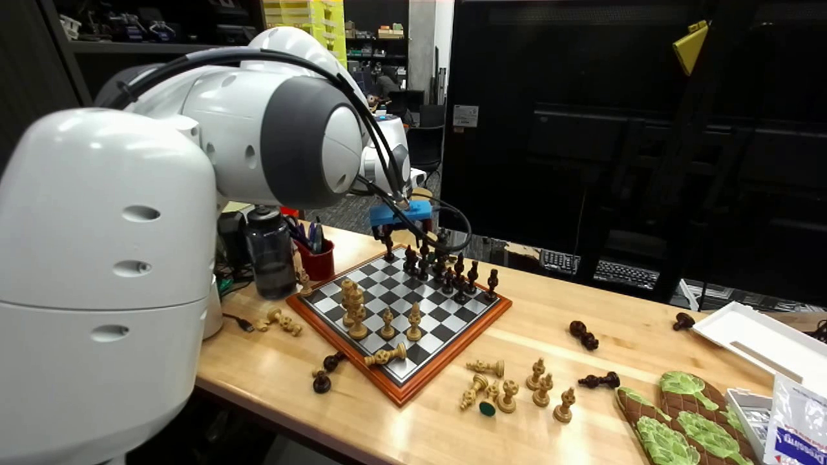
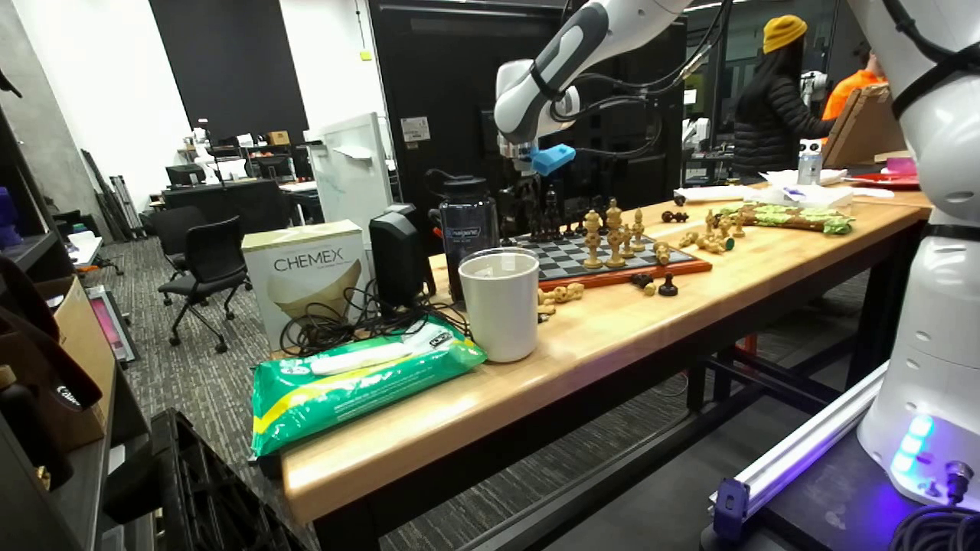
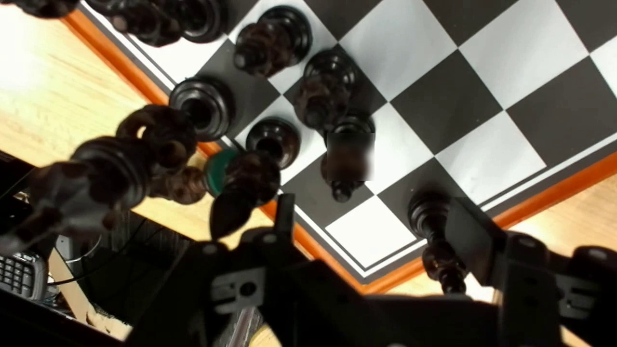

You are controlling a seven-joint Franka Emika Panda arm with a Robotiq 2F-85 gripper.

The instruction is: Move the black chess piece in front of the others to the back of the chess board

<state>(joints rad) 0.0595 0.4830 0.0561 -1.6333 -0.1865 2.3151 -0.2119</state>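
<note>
the arm [image 1: 106,265] is glossy white, rounded and dotted with oval hollows [image 1: 141,213]; a joint [image 1: 342,150] has a dark grey band [image 1: 294,139]. black cables [image 1: 258,54] and straps [image 2: 938,78] cross it. a blue block [image 2: 553,158] sits above the black gripper [image 3: 376,224], with its pale grey plates [image 3: 255,277] and round screws [image 3: 269,238]. pale blue lights [image 2: 911,445] glow on the base [image 2: 884,409].

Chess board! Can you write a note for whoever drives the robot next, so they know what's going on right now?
Jaws: open, near a corner of the chess board; nothing looks gripped.
Piece: a black chess piece stands between them in the wrist view; contact unclear.
Others: more black pieces stand on the board.
Done: jaws are at that piece; whether the move is made, the pictures don't settle.
Left: if it's the one meant, probably close on it, lift, set it at the back, let go.
</note>
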